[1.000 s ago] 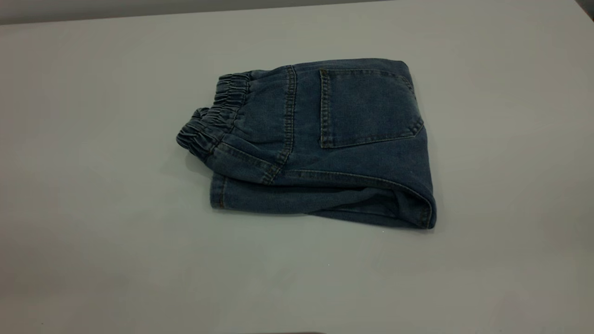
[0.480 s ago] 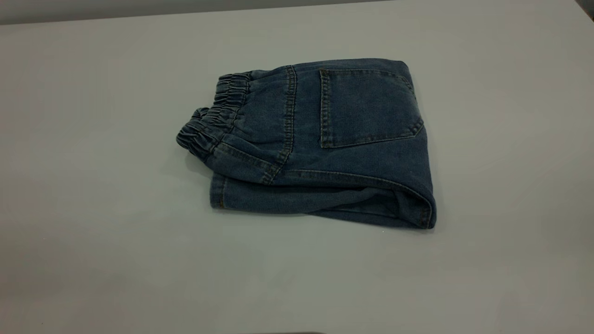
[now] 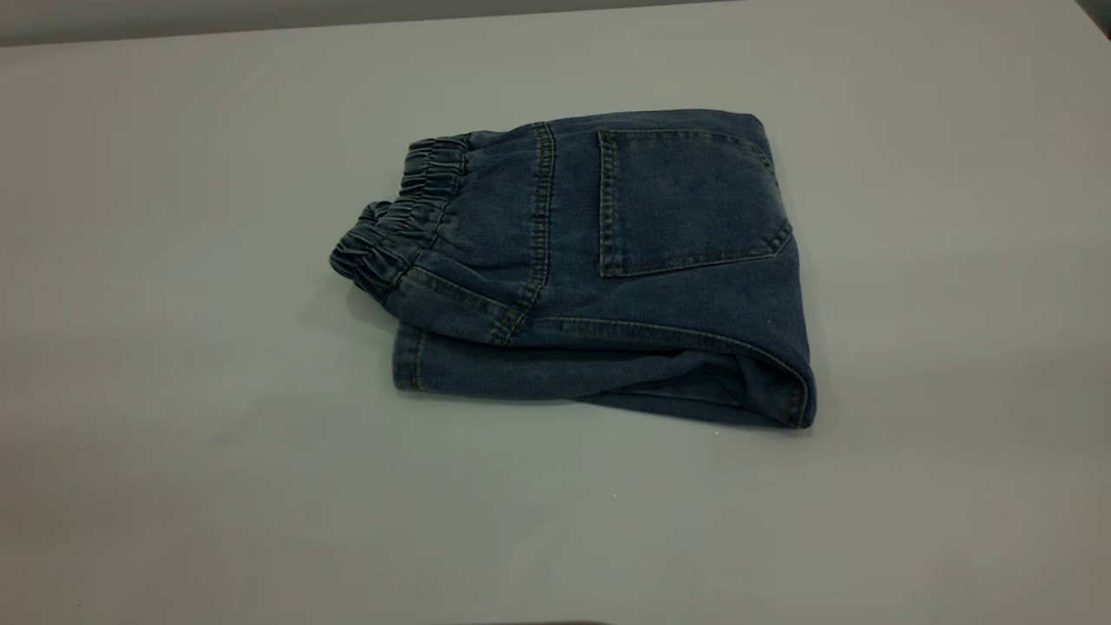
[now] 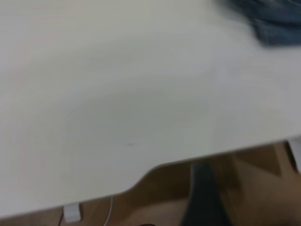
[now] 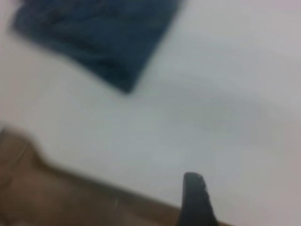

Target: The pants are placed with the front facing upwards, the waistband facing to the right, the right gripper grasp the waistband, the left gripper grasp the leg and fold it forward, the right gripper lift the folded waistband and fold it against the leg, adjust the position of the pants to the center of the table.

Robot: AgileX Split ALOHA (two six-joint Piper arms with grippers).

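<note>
- Exterior view: the pants (image 3: 599, 269) lie folded into a compact block near the middle of the table (image 3: 174, 434), back pocket (image 3: 686, 200) facing up. The waistband (image 3: 391, 226) sits at the block's left end, doubled over onto the leg layers, whose fold shows along the near edge. Neither gripper appears here; nothing touches the cloth. Judgement: both folds read as done, and the block lies about central, so the arms seem to be off the work because little is left to do.
- Left wrist view: the left gripper (image 4: 203, 197) shows only as a dark blurred shape beyond the table edge, over the brown floor. A corner of the pants (image 4: 275, 21) is well apart from it, across bare tabletop. Whether its fingers are parted or closed cannot be told; it holds no cloth that can be seen.
- Right wrist view: one dark finger of the right gripper (image 5: 195, 200) is visible near the table edge. The pants (image 5: 99, 37) lie well apart from it, on the far side of open tabletop. Its second finger is out of sight, so its state cannot be told; nothing is seen in its grip.
</note>
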